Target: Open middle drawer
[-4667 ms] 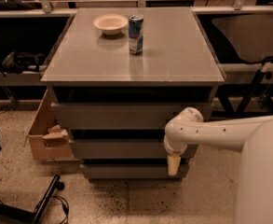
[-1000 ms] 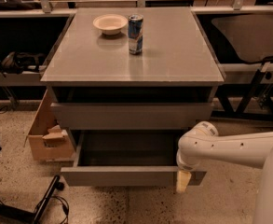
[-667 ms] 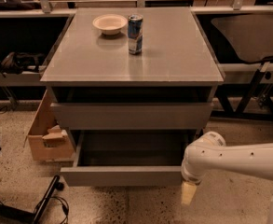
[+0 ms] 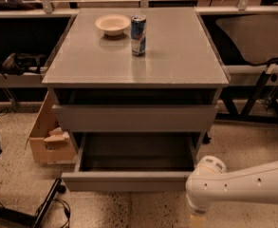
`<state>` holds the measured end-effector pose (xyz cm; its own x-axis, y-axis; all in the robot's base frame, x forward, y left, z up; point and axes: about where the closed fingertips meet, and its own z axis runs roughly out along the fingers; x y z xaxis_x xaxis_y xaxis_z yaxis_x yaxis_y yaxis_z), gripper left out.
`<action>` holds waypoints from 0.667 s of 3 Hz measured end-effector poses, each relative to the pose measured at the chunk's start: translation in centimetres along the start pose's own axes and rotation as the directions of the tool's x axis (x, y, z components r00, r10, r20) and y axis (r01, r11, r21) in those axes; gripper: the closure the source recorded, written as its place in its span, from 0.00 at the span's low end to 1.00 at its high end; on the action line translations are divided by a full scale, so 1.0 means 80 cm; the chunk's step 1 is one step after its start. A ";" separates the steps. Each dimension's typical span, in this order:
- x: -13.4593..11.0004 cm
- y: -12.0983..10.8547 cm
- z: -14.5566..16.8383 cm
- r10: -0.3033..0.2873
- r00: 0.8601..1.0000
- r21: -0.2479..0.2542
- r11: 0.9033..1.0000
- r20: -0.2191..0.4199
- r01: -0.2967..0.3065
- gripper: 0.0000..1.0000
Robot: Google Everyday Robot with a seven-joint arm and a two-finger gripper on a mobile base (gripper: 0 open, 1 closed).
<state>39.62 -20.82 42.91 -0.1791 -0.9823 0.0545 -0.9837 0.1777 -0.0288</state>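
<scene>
The middle drawer (image 4: 129,180) of the grey cabinet stands pulled out toward me. Its flat grey front is low in the camera view and its wide, shallow box (image 4: 136,152) is open and looks empty. The taller top drawer front (image 4: 134,118) above it is shut. The lowest drawer is hidden under the open one. My white arm (image 4: 243,184) comes in from the right. My gripper (image 4: 198,220) points down at the bottom edge of the view, just right of the drawer's front right corner and apart from it.
A white bowl (image 4: 112,23) and a blue can (image 4: 138,34) stand on the cabinet top (image 4: 176,56). A cardboard box (image 4: 48,139) sits on the floor left of the cabinet. Black cables and a stand (image 4: 39,210) lie at lower left. Table legs (image 4: 257,94) are at the right.
The middle drawer was shut at first and now stands pulled out. Over the last second my gripper has moved right and down, away from the drawer front.
</scene>
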 end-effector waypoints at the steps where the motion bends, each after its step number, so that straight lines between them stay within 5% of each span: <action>1: 0.007 0.033 0.006 0.011 0.999 -0.031 0.999 -0.049 -0.013 0.64; 2: 0.009 0.040 0.007 0.020 0.998 -0.037 0.999 -0.057 -0.023 0.69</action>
<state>36.39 -21.01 42.28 -0.1998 -0.9736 0.1103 -0.9794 0.2018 0.0069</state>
